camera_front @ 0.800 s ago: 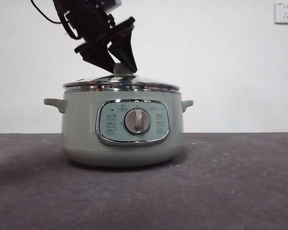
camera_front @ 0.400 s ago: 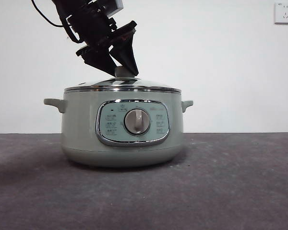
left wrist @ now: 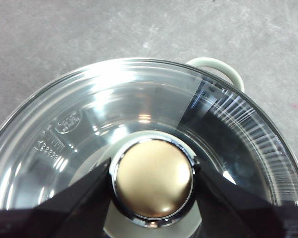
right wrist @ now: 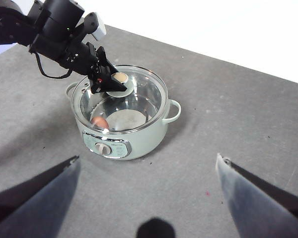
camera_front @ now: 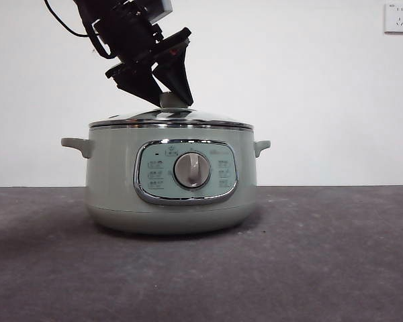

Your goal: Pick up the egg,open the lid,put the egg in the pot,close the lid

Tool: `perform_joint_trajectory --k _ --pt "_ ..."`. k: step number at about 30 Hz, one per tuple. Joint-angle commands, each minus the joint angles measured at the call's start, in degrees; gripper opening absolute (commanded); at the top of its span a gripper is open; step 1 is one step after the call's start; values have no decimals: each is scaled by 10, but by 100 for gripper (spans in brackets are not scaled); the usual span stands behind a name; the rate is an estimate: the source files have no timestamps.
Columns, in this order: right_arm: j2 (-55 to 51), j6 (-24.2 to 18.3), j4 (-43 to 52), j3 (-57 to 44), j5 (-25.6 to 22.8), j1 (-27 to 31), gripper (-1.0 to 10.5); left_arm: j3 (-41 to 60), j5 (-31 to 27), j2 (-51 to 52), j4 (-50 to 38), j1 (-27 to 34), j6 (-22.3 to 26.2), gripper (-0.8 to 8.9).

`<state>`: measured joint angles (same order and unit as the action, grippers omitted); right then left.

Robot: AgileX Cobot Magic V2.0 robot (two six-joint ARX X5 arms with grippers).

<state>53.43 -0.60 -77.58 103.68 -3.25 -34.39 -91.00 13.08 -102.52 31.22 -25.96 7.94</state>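
Lid (camera_front: 169, 121) sits on pot (camera_front: 114, 181), egg (right wrist: 100, 121) inside.

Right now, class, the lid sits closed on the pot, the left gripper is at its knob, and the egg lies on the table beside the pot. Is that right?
Not quite. The egg is not on the table: the right wrist view shows it inside the pot, under the glass lid. The rest holds: the lid sits on the pot and the left gripper is at the knob.

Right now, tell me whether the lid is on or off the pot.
On. The lid sits level on the pot, rim to rim. The left gripper is shut on its knob, and the egg lies inside.
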Motion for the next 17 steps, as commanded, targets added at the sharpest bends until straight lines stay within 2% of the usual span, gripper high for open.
perform_joint_trajectory --k 1,11,17 --pt "-1 7 -13 -5 -2 -1 465 0 4 -4 5 -2 -9 386" --pt "-1 9 -13 -5 -2 -1 465 0 4 27 12 0 -10 386" --pt "-1 10 -13 -5 -2 -1 465 0 4 94 60 4 -14 386"
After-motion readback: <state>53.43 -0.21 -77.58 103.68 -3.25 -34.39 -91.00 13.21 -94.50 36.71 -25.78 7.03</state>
